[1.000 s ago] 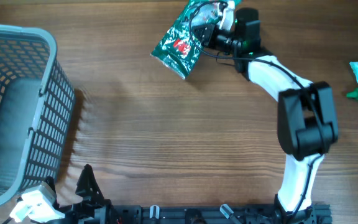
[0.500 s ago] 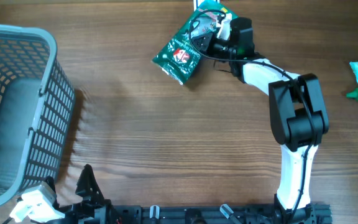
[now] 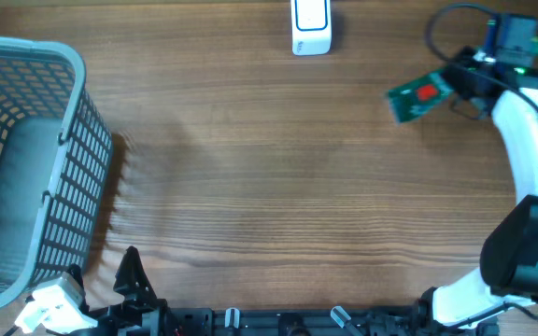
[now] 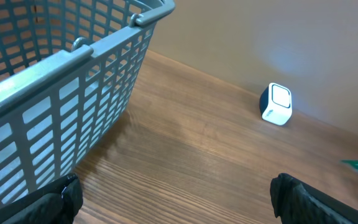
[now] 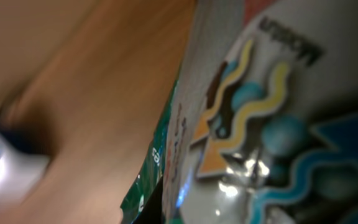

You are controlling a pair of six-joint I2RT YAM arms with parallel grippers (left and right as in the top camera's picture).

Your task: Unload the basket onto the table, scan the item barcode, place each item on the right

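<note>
The packet (image 3: 415,97) is green with a red mark on its face. From overhead the mark is too small to read. In the right wrist view only a green edge of it (image 5: 146,184) shows, with a line of fine print running along it that is too blurred to read. Beside that edge a pale glossy surface fills the view, printed with yellow wavy lines, blue blobs and a dark word at the top right that cannot be made out. Whether this is the packet's other face cannot be told.

The scanner (image 3: 310,25) has a plain white face on a blue body and shows no legible writing in either view (image 4: 276,104).

There is one green packet, one turquoise packet, one scanner, one basket (image 3: 26,168) and two arms at the table (image 3: 250,187).

The green packet is right of the scanner and a little nearer the robot, well apart from it, tilted. The right gripper (image 3: 452,86) is clamped on the end of the packet that is farther from the scanner. The basket stands far left of the scanner. The left gripper (image 4: 176,186) sits left of the scanner at the robot's edge of the table, with its fingers (image 4: 59,198) spread wide and nothing between them
</note>
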